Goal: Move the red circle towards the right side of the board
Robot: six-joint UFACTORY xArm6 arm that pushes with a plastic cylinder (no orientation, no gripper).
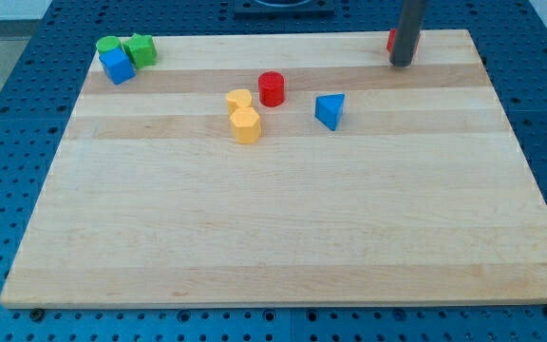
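Two red blocks (272, 88) (390, 41), two blue (330, 110) (117, 65), two yellow (239, 100) (246, 124), two green (141, 48) (108, 45).

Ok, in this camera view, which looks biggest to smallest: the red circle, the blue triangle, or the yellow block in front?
Largest to smallest, as they look:
1. Front yellow block
2. Blue triangle and red circle: too alike to rank.
The yellow one sits nearer the view's bottom, so its lead is unsure.

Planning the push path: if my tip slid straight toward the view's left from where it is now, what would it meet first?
Probably nothing soon: my tip is near the top edge, so the red circle lies below that line. The green blocks come first, though depth is unclear.
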